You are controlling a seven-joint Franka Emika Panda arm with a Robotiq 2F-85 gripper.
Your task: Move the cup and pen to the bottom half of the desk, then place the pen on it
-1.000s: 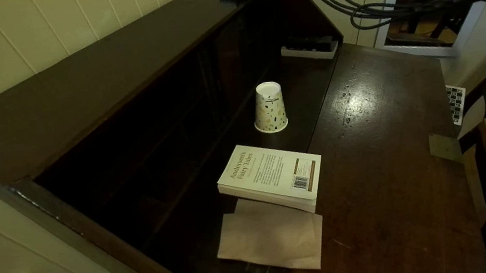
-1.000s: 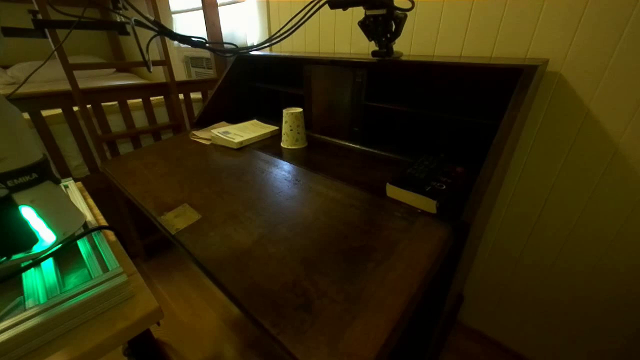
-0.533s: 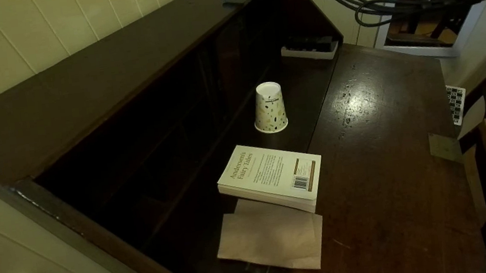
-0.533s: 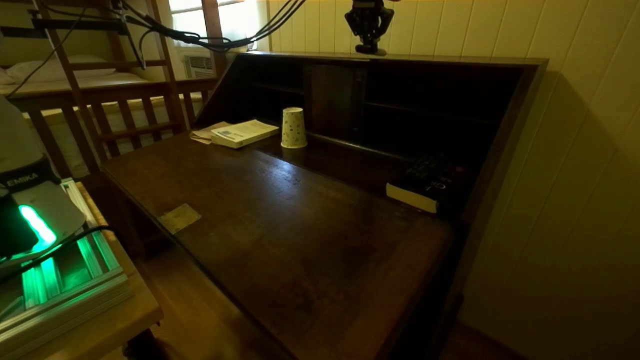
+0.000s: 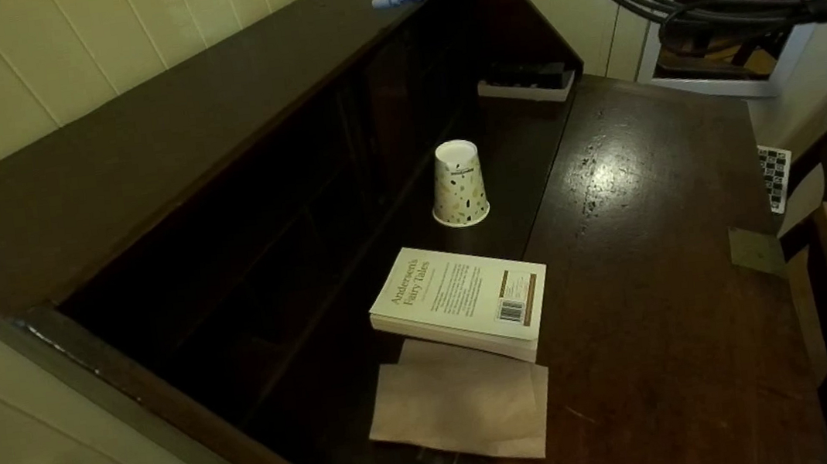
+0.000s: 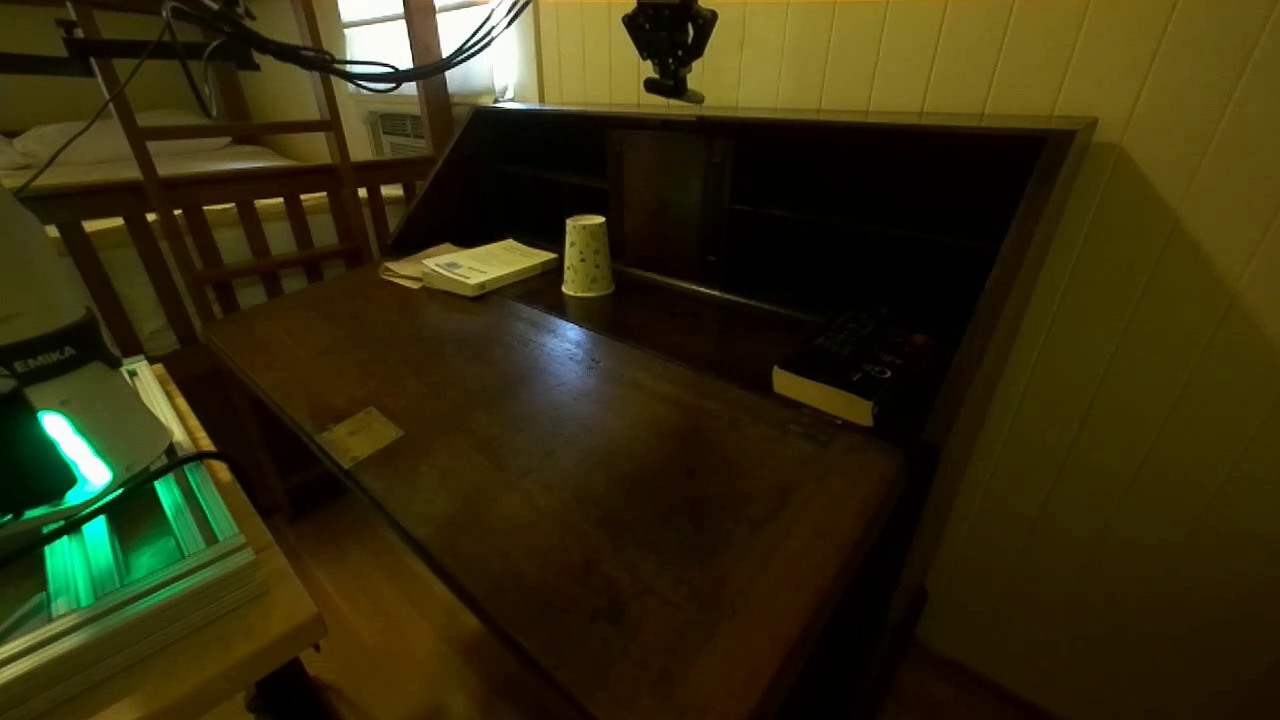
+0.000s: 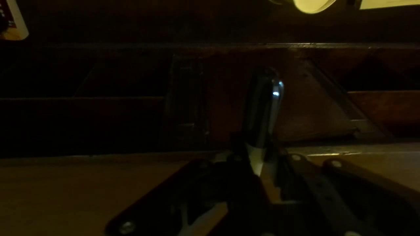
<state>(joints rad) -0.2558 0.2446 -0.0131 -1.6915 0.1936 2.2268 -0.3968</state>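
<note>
- Since the earlier frame, my jaws and the pen [image 7: 260,121] have travelled together toward the left of an exterior view, while the cup [image 5: 459,188] stands where it stood.
- My jaws are gripping the pen: it lies crosswise between them, pinched partway along its length.
- Seen from my wrist, the pen's dark, glossy end reaches out beyond my jaws, and a short stretch of pale barrel shows where they hold it.
- In an exterior view, the pale barrel sticks out on one side of my jaws and the dark end on the other.
- I hold it just above the top ledge [image 5: 160,128] of the table [image 5: 652,275], close to the ledge's front edge.
- Lower down and well apart from my jaws, the cup sits upside down, wide rim on the table, in front of the cubbyholes.
- Just beside the cup lies a white book [image 5: 460,297], flat, with brown paper [image 5: 460,405] next to it.
- Toward the opposite end rests a dark book [image 6: 855,365].
</note>
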